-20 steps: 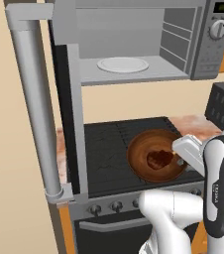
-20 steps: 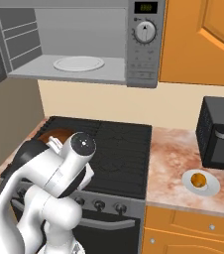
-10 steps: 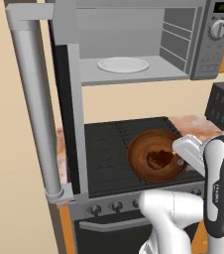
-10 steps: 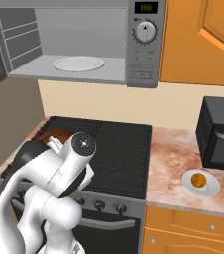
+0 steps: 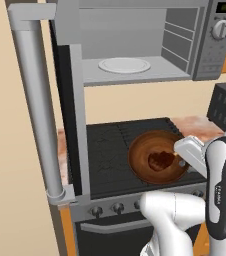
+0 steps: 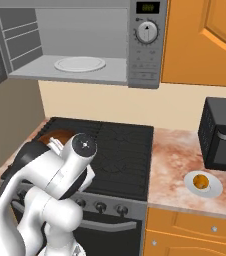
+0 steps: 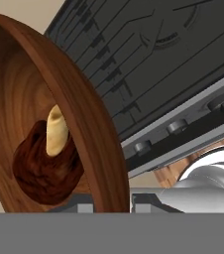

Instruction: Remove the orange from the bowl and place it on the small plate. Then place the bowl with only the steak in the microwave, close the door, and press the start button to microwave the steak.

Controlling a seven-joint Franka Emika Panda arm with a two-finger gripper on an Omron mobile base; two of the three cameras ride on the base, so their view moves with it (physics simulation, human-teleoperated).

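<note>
The glossy dark-brown wooden bowl [image 5: 157, 156] is sitting on the black stovetop [image 5: 112, 150] in the lower middle of the left base view, with the small dark reddish-brown lump of steak [image 5: 160, 160] lying inside it. In the hand view the bowl's rim [image 7: 84, 114] is sweeping across the left half of the frame, and the steak [image 7: 42, 166] is resting low in the hollow with a pale strip on top of it.

The white arm's two-finger gripper [image 5: 184, 156] is reaching in at the bowl's right edge, in the right middle of the left base view. In the hand view the rim is running down between the two finger bases at the bottom edge, so the fingers are straddling the bowl's wall, but whether they are pinching it cannot be told.

The large silver-grey microwave [image 5: 205, 45] is filling the top of the left base view, with its wide door [image 5: 67, 100] swinging fully open toward the left of the frame.

In the lower right of the right base view, the small round orange fruit [image 6: 201, 181] is resting on the small pale grey-white plate [image 6: 203, 185], on the mottled counter well apart from the bowl [image 6: 55, 137], which is peeking out at the left behind the arm.
</note>
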